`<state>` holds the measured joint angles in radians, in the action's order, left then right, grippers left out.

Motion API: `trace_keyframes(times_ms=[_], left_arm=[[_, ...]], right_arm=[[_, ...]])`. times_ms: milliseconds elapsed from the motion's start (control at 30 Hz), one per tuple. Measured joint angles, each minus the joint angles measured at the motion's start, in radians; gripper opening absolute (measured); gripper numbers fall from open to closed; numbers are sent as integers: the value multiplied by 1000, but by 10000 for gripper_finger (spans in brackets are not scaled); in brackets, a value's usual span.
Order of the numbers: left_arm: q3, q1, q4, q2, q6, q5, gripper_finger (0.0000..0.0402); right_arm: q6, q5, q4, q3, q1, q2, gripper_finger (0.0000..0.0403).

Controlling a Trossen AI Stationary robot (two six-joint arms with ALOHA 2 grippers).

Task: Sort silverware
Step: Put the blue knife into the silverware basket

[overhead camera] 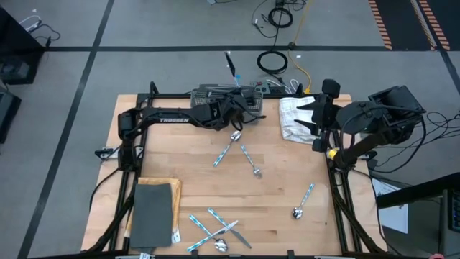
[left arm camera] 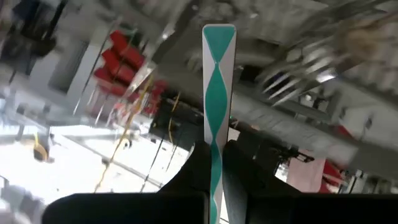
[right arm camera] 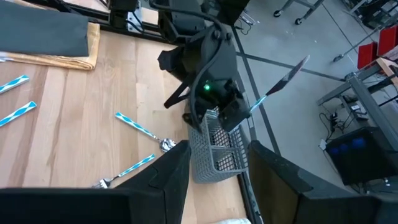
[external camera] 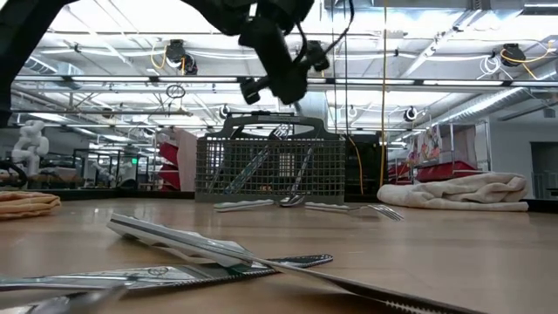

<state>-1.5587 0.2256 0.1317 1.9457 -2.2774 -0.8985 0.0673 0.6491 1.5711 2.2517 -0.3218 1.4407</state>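
Steel knife (right arm camera: 278,84), handle clamped between the left gripper (left arm camera: 216,163) jaws, points blade-outward above the mesh basket (overhead camera: 228,96). Lower it upright into 1 compartment directly beneath the jaws; part them only once the tip sits inside. Right gripper (right arm camera: 214,165) waits with jaws parted, well apart from the loose silverware (overhead camera: 230,150) on the table (overhead camera: 280,194). Legible writing: "TROSSEN" on the left arm (overhead camera: 172,119).

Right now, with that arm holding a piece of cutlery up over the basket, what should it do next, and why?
Probably lower it into the grey mesh basket. The left hand is shut on a knife, gripped by its patterned handle with the blade up, just above the basket. Pieces already stand inside, and more silverware lies on the table.
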Motion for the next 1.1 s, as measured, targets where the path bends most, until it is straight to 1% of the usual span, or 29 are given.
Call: trace_keyframes(times_ms=[167, 233, 300, 367, 400, 567, 667, 733, 800, 1000, 1100], left_arm=[[85, -1, -4, 3, -14, 4, 15], [120, -1, -53, 2, -22, 8, 15], [155, -1, -151, 3, -52, 8, 15], [172, -1, -237, 2, -78, 8, 15], [174, 1, -253, 2, -86, 7, 15], [177, 12, -245, 2, -119, 34, 15], [177, 16, -192, 2, -120, 35, 15], [182, 17, -190, 2, -121, 45, 15], [194, 17, -200, 2, -122, 60, 15], [257, 14, -191, 2, -118, 57, 15], [264, 14, -191, 2, -110, 52, 15]], right_arm=[[0, 0, 0, 0, -1, 19, 151], [0, 0, 0, 0, -1, 29, 151], [0, -2, 0, 0, -1, 38, 151], [-5, -13, 0, 0, -1, 44, 151], [-6, -26, 0, 0, -1, 49, 151], [-7, -56, 0, -1, -1, 61, 151], [-3, -56, 0, -1, -1, 63, 151], [-4, -55, 0, -1, -1, 63, 151], [-3, -55, 0, -1, -1, 63, 151], [-3, -55, 0, -1, -1, 63, 151], [-3, -56, 0, -1, -1, 63, 151]])
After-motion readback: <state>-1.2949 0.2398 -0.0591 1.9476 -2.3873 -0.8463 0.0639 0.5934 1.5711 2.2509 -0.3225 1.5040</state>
